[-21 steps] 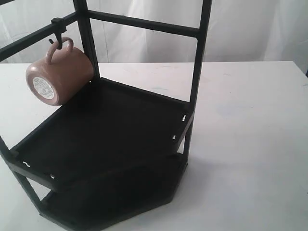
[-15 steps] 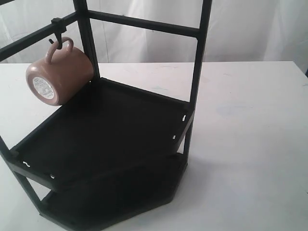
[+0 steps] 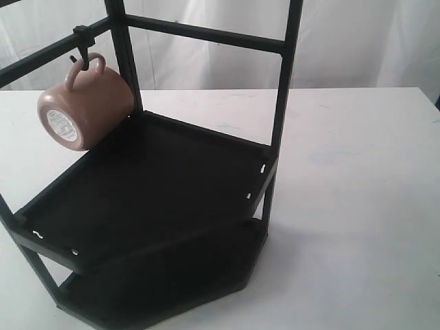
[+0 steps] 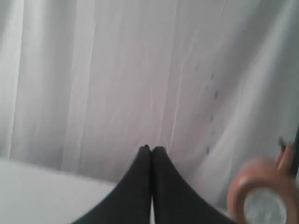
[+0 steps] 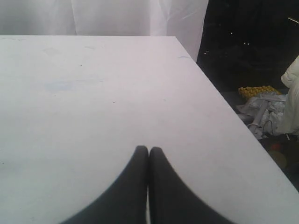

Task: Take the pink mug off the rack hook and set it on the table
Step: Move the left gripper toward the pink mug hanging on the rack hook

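Note:
The pink mug [image 3: 86, 104] hangs by its loop handle from the black rack hook [image 3: 82, 49] on the rack's upper bar, its labelled base facing outward. In the blurred left wrist view the pink mug [image 4: 261, 193] shows off to one side of my left gripper [image 4: 152, 148], which is shut and empty, apart from the mug. My right gripper [image 5: 148, 149] is shut and empty over the bare white table [image 5: 93, 93]. Neither gripper appears in the exterior view.
The black rack [image 3: 151, 185] has two shelf trays and tall posts, standing on the table's left half [image 3: 357, 206]. A white curtain [image 3: 357, 41] hangs behind. Past the table's edge lies floor clutter [image 5: 266, 112].

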You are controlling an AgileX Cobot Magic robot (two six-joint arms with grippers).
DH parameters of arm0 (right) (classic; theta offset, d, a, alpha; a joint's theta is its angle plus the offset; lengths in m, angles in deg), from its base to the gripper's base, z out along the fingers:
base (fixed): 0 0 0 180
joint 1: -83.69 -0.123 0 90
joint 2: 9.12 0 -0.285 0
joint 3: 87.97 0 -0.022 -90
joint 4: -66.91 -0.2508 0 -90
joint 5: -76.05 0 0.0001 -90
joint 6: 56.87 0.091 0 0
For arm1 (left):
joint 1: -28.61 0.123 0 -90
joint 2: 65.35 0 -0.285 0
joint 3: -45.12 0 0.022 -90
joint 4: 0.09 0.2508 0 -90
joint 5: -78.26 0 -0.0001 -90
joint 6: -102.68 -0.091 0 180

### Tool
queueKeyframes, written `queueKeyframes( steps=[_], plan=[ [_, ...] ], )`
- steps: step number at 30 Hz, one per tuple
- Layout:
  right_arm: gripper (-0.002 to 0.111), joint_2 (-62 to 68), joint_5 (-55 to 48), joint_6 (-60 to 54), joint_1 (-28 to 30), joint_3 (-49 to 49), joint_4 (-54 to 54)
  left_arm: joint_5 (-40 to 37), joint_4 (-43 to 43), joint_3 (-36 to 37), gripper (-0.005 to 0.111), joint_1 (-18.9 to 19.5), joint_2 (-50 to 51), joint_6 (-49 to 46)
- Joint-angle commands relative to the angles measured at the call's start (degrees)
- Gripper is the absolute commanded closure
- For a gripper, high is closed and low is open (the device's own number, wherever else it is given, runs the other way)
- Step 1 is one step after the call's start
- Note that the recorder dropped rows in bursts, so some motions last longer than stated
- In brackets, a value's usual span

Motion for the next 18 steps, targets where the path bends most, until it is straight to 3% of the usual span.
queueKeyframes(
  steps=[1, 2, 4, 6, 8, 9, 10, 12, 15, 18],
  plan=[
    [0.108, -0.15, 0.12, 0.04, -0.06, -0.07, -0.08, 21.35, -0.34, 0.18, 0.107, -0.35, -0.20, 0.56],
    [0.108, -0.15, 0.12, 0.04, -0.06, -0.07, -0.08, 26.28, 0.39, -2.50, 0.107, -0.35, -0.20, 1.23],
    [0.108, -0.15, 0.12, 0.04, -0.06, -0.07, -0.08, 24.97, 4.55, -10.26, 0.107, -0.35, -0.20, 1.51],
    [0.108, -0.15, 0.12, 0.04, -0.06, -0.07, -0.08, 13.50, 11.17, -18.96, 0.107, -0.35, 1.03, 1.41],
    [0.108, -0.15, 0.12, 0.04, -0.06, -0.07, -0.08, -8.03, 18.53, -26.39, 0.107, -0.35, 6.07, -0.28],
    [0.108, -0.15, 0.12, 0.04, -0.06, -0.07, -0.08, -18.41, 21.66, -28.21, 0.107, -0.35, 11.22, -7.07],
    [0.108, -0.15, 0.12, 0.04, -0.06, -0.07, -0.08, -21.87, 22.08, -27.87, 0.107, -0.70, 14.22, -12.65],
    [0.108, -0.15, 0.12, 0.04, -0.06, -0.07, -0.08, -19.30, 22.08, -24.19, 0.107, -1.83, 22.16, -20.71],
    [0.108, -0.15, 0.12, 0.04, -0.06, -0.07, -0.08, -11.44, 22.08, -20.47, 0.107, -2.15, 29.63, -24.07],
    [0.108, -0.15, 0.12, 0.04, -0.06, -0.07, -0.08, -10.53, 20.29, -19.27, 0.107, -2.15, 37.59, -26.63]
  ],
)
